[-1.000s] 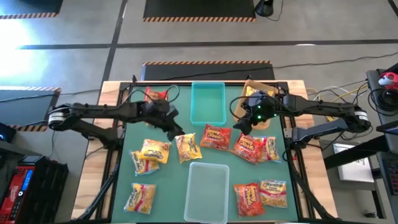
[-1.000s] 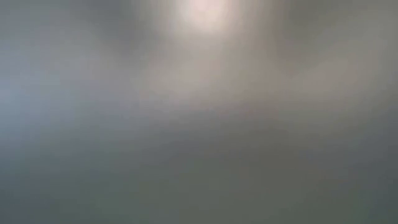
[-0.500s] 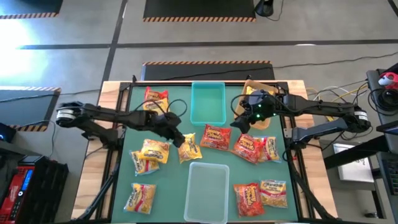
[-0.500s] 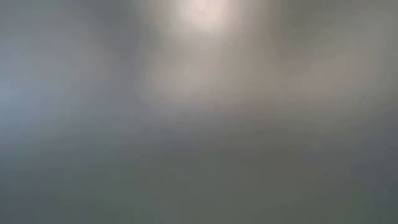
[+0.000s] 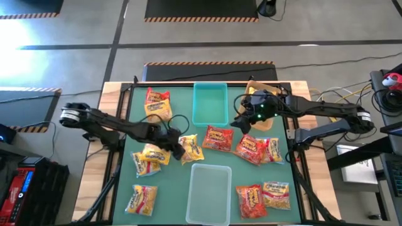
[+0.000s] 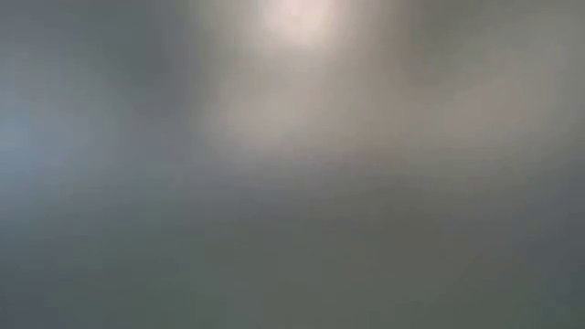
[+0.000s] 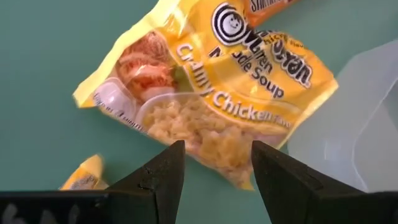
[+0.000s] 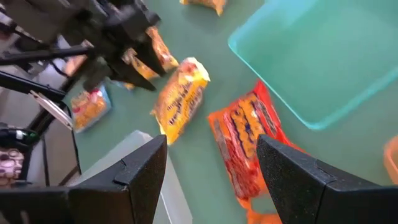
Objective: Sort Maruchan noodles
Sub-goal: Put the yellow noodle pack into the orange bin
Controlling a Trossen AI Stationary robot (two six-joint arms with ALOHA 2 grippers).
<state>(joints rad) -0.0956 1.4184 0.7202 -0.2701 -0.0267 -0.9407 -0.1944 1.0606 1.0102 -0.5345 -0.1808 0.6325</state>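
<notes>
Low view shows only grey blur; nothing readable. Left hand (image 5: 178,148) hovers with fingers apart, empty, over a crinkly yellow packet (image 7: 211,93) lying flat on the green counter (image 5: 179,107), just beside the clear bin (image 5: 210,194). Right hand (image 5: 242,123) hangs spread wide, empty, near the teal bin (image 5: 210,104), above a red packet (image 8: 245,140). Other packets lie scattered; bare counter remains between them.
</notes>
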